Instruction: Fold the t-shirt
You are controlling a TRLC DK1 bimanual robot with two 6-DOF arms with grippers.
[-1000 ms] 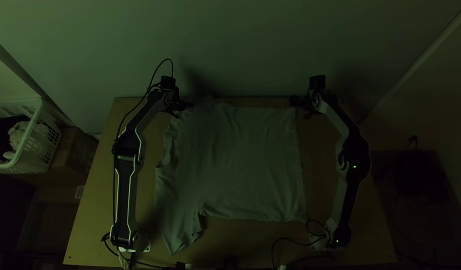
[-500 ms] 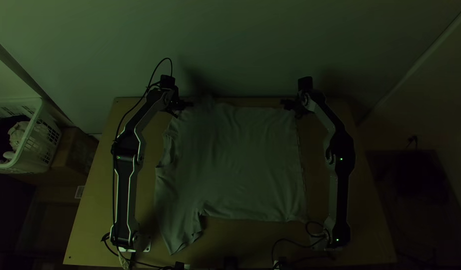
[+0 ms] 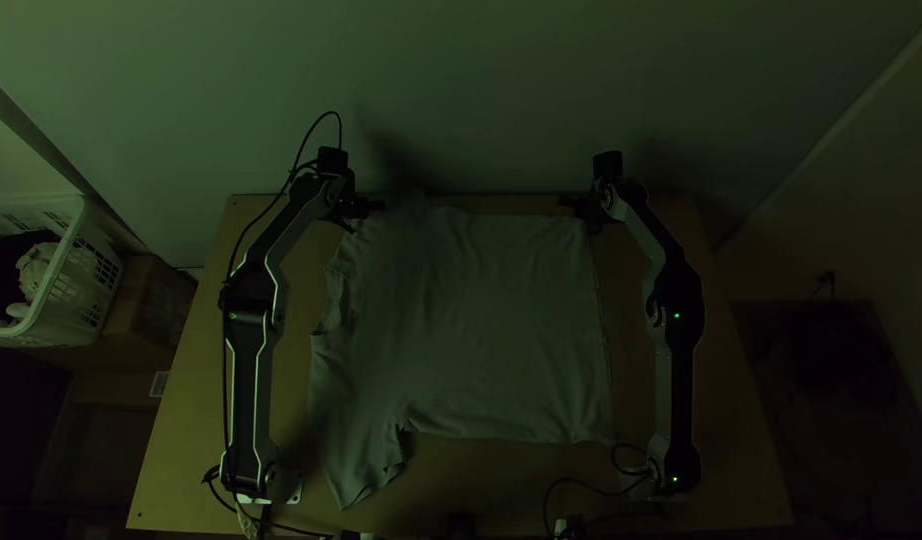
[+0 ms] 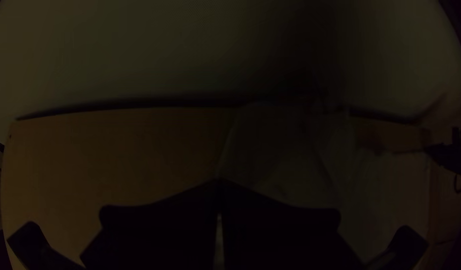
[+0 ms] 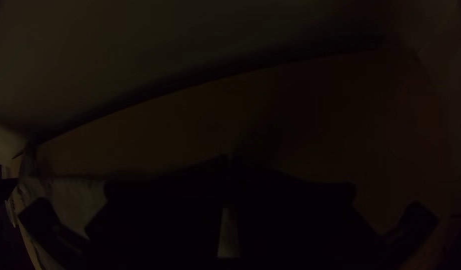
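In the top view, my left gripper [image 3: 373, 207] is at the far left edge of the t-shirt [image 3: 491, 320], beside the far sleeve. My right gripper [image 3: 569, 203] sits by the far right corner. The shirt lies spread, collar side left, hem right, near sleeve pointing toward the table's near edge. In the left wrist view, the left gripper [image 4: 219, 184] has its fingertips wide apart at the edge of the cloth [image 4: 285, 150]. The right wrist view has the right gripper [image 5: 229, 159] with tips wide apart, near the shirt [image 5: 75, 200]. Whether cloth is between either pair of fingertips is too dark to tell.
The wooden table [image 3: 196, 370] shows around the shirt, with a wall behind its far edge. A white basket [image 3: 66, 265] holding cloth stands off to the left beside a cardboard box [image 3: 146, 300]. Black cables [image 3: 571, 480] lie near the right arm's base.
The right arm has swung left, carrying its gripper along the far edge, with little motion lately. The left arm has shifted very slightly left. The shirt lies almost the same.
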